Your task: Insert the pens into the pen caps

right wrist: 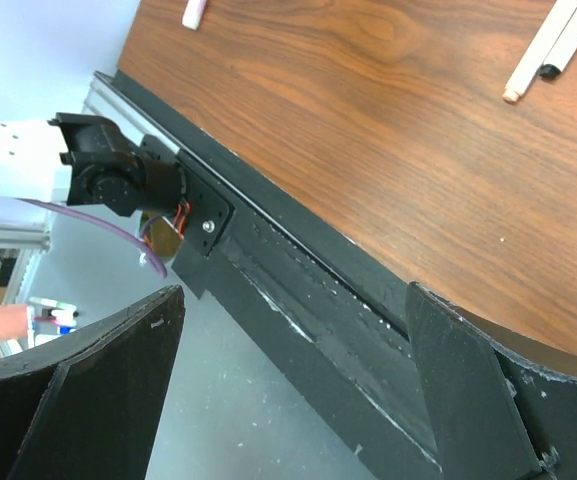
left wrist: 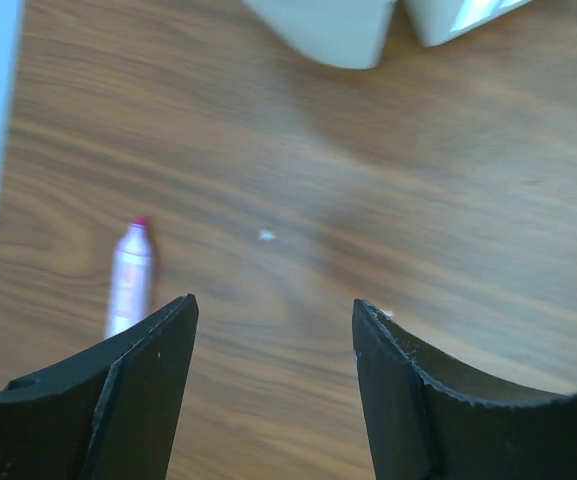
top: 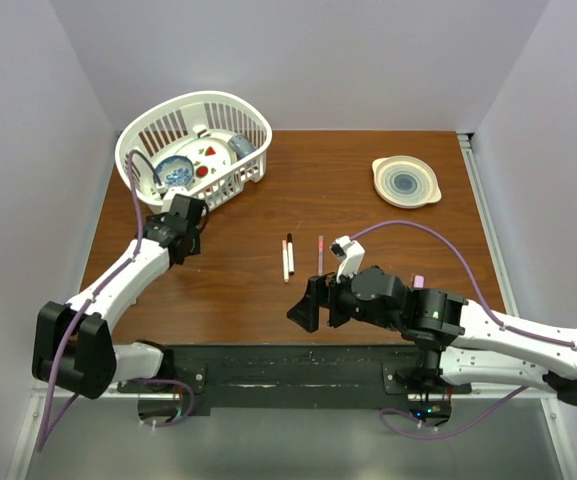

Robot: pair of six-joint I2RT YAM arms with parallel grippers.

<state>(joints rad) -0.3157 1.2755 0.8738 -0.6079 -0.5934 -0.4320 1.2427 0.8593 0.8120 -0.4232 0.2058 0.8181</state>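
Observation:
Two white pens [top: 287,258] lie side by side at mid-table, one black-tipped; the right wrist view shows these white pens [right wrist: 543,45] at its upper right. A slim pink pen [top: 320,254] lies just to their right. A pale pink cap [top: 418,281] sits beside the right arm. My left gripper [top: 190,222] hovers near the basket, open over bare wood [left wrist: 273,310]. A lilac pen with a red tip [left wrist: 131,275] lies just outside its left finger, untouched. My right gripper [top: 320,305] is open and empty [right wrist: 293,295] above the table's near edge.
A white basket [top: 230,106] holding dishes, including a plate with a red fruit pattern, stands at the back left, close to the left gripper. A pale plate [top: 405,181] sits at the back right. A black rail [top: 288,360] runs along the near edge. The lilac pen lies far along the table.

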